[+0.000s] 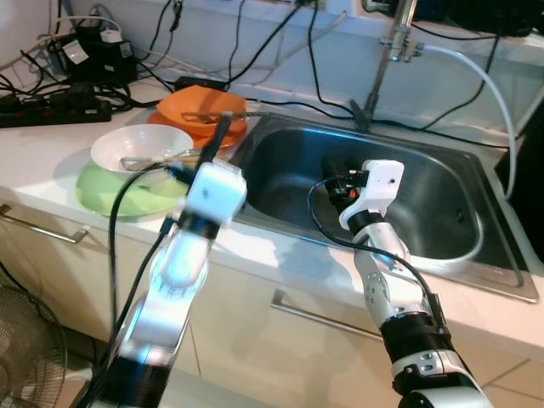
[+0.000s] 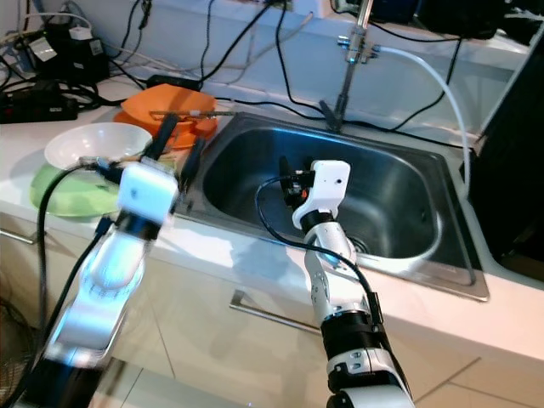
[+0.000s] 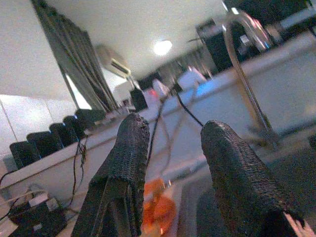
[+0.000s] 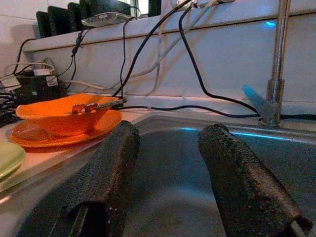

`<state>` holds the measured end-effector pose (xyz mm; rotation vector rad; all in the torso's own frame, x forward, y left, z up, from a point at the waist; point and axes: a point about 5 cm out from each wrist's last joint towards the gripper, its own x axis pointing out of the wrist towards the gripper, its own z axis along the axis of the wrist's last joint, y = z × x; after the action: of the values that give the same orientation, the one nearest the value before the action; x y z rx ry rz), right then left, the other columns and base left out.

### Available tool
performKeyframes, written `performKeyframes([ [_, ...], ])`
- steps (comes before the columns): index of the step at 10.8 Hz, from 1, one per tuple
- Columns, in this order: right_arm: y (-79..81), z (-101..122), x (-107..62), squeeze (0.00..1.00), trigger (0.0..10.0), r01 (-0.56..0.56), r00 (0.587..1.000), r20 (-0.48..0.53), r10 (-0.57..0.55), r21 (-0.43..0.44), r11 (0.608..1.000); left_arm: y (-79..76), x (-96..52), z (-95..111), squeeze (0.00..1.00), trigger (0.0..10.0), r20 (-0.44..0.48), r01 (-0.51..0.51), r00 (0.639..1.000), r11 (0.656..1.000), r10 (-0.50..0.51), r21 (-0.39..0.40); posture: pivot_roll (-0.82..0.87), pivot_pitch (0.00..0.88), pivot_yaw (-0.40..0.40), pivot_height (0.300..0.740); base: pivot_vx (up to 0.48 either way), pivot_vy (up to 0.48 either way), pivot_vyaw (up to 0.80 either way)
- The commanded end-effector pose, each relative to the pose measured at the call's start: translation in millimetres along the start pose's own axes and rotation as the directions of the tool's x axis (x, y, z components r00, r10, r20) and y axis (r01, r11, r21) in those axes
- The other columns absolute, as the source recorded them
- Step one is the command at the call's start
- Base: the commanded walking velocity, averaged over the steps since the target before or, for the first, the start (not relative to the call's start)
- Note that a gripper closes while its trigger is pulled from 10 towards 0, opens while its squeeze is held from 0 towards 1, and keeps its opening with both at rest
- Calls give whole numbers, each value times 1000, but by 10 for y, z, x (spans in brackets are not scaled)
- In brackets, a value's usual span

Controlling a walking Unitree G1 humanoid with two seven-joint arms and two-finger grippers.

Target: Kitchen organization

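White bowl (image 1: 140, 146) with a spoon sits on green plate (image 1: 110, 194), tabletop (image 1: 34, 144). Left gripper (image 3: 170, 163), jaws open, hovers nearby. Orange bowl (image 4: 66, 114) holds utensil. Right gripper (image 4: 165, 173), jaws open, above sink (image 1: 442, 195).

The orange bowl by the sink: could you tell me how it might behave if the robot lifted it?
The orange bowl sits on an orange plate, so it may slide. A utensil lies across its rim and could slip off. It looks like light plastic, probably stiff.
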<state>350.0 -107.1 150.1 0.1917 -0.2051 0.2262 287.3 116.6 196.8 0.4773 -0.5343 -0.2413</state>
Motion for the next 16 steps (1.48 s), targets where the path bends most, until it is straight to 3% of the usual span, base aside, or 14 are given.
performKeyframes([
  [1, -3, 30, 31, 0, 10000, -5, 1000, 11, 5, 5, 1000, -24, -35, -26, 0, 10000, -23, 36, 999, 999, -35, 37, 240, 0, -62, 740, 0, 0, 0],
  [3, 22, 14, 33, 0, 10000, -17, 1000, 7, 17, 7, 1000, 42, -86, -171, 0, 10000, -108, 33, 994, 994, -22, 107, 243, 0, -60, 740, 0, 0, 0],
  [6, 50, 5, 31, 0, 10000, -28, 1000, 7, 27, 13, 1000, 138, -70, -220, 0, 10000, -146, 26, 989, 978, 5, 209, 245, 0, -57, 740, 0, 0, 0],
  [10, 50, 8, 35, 0, 10000, -29, 1000, 6, 29, 13, 999, 148, 56, -291, 0, 10000, -170, 40, 985, 964, 6, 262, 237, 0, -63, 740, 0, 0, 0],
  [16, 39, 15, 37, 0, 10000, -23, 1000, 7, 23, 9, 1000, 41, 229, -413, 0, 10000, -209, 112, 977, 944, -48, 309, 224, 4, -61, 740, 0, 0, 0],
])
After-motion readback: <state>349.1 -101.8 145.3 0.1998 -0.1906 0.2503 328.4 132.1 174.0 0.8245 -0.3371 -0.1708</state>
